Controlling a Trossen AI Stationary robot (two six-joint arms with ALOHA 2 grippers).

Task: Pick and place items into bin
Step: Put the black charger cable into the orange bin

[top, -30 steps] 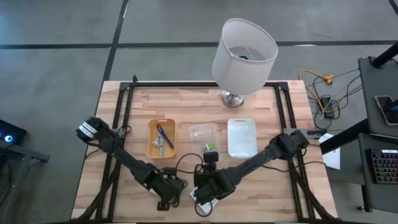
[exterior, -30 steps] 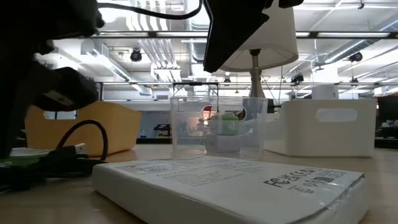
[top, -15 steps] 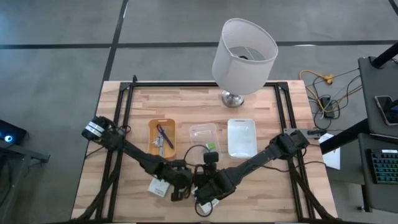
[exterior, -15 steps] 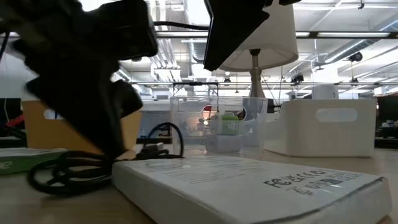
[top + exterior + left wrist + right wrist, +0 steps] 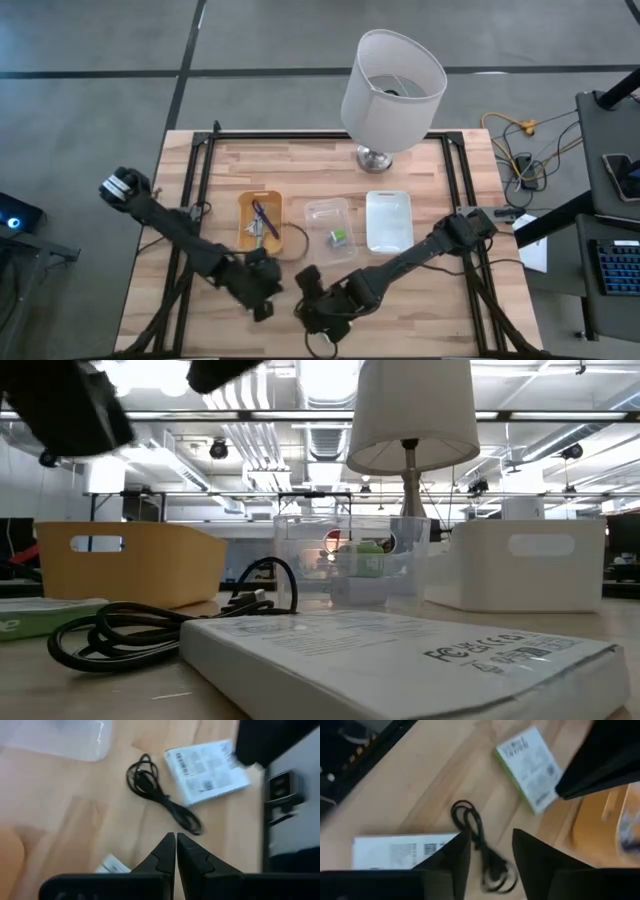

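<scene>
The thin black cable (image 5: 159, 796) lies coiled on the wood between two white printed cards (image 5: 206, 764) (image 5: 399, 851). In the low view the cable (image 5: 165, 632) rests beside the big card (image 5: 400, 660). The green-and-white block (image 5: 340, 237) sits in the clear bin (image 5: 327, 212). The purple-black stick (image 5: 263, 217) and the small metallic clip lie in the orange bin (image 5: 244, 228). My left gripper (image 5: 175, 841) hovers shut above the cable's near side. My right gripper (image 5: 490, 854) hangs open over the cable (image 5: 479, 839), touching nothing.
A white bin (image 5: 388, 221) stands right of the clear bin. A lamp (image 5: 392, 88) with a metal foot stands at the far edge. Black rails run along the table's left and right sides. Bare wood shows near the front left corner.
My left gripper swept right along the near part of the table, sliding the cable rightward beside the big card, then drew back left and rose. My right gripper moved a little toward the left and near edge and passed out of the low view's centre.
</scene>
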